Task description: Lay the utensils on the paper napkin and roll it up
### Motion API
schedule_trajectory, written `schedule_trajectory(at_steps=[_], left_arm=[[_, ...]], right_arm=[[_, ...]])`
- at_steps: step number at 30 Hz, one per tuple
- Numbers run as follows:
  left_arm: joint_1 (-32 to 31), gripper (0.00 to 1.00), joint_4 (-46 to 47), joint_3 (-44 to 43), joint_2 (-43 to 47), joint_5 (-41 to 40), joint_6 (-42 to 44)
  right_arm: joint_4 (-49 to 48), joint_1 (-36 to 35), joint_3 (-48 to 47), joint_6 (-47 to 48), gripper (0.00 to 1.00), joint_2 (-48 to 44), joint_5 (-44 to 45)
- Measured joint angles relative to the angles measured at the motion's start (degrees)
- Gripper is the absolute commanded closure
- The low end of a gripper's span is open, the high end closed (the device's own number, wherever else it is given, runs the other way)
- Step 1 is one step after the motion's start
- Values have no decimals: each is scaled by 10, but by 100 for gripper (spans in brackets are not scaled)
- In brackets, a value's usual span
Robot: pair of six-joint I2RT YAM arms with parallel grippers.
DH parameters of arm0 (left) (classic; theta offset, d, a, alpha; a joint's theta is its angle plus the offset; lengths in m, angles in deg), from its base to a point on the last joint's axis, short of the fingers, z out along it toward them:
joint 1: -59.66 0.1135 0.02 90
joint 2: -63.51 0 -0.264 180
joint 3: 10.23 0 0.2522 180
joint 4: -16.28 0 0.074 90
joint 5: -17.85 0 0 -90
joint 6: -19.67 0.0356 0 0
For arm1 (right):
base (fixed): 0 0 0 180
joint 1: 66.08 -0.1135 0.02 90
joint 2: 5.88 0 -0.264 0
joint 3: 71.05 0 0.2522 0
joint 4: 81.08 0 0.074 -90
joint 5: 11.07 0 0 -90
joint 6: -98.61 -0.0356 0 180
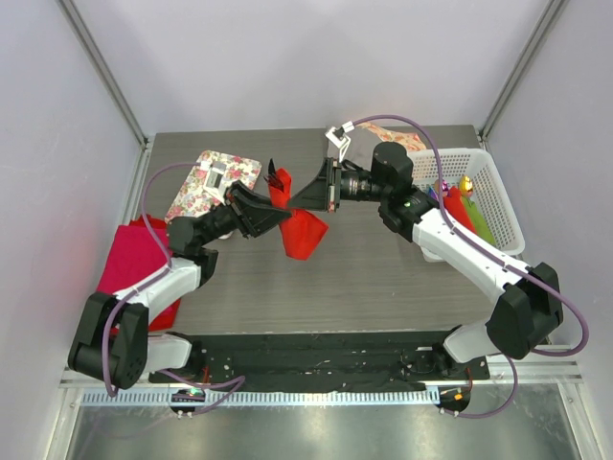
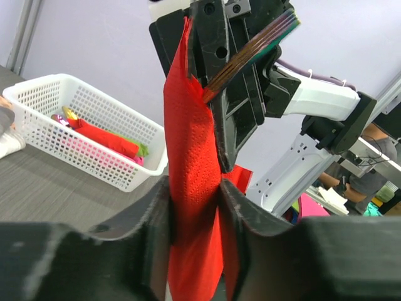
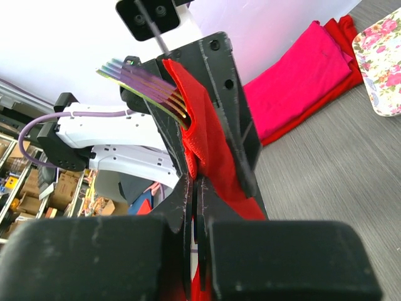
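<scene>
Well, the left gripper (image 2: 194,213) has its two fingers (image 2: 150,226) on either side of the paper napkin (image 2: 191,138), still closing on the sheet. The red paper runs up from there to the right gripper (image 3: 198,216), whose jaws are squeezed together on the napkin's middle. So the napkin hangs in the air between the two arms, above the middle of the table (image 1: 383,287), with a loose corner drooping below the grippers. It is creased and partly folded on itself, not lying flat.

Off to the right stands a white basket (image 1: 456,152) holding red and green rolls (image 1: 469,216). On the left edge lies a magenta cloth stack (image 1: 134,257), and just behind it a flowered tray (image 1: 213,177).
</scene>
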Motion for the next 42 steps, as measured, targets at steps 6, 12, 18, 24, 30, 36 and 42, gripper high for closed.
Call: schedule_trajectory(at_steps=[6,12,18,24,30,36,42], left_arm=[[0,94,5,-5,1,9,-6],[0,100,3,-5,2,9,-13],[5,100,-8,-5,-5,-6,-16],[23,100,-8,-9,-11,-42,-28],[31,100,-8,-28,-25,-68,-41],[35,100,-8,-33,-26,-77,-54],[36,100,-9,-36,-30,-80,-71]], right_arm=[[1,0,0,3,99,0,9],[6,0,0,9,79,0,15],[19,14,0,13,26,-12,33],[86,37,-3,53,19,-52,76],[162,37,-4,101,31,-63,105],[211,37,-4,139,95,-63,130],[219,38,-5,154,99,-57,160]])
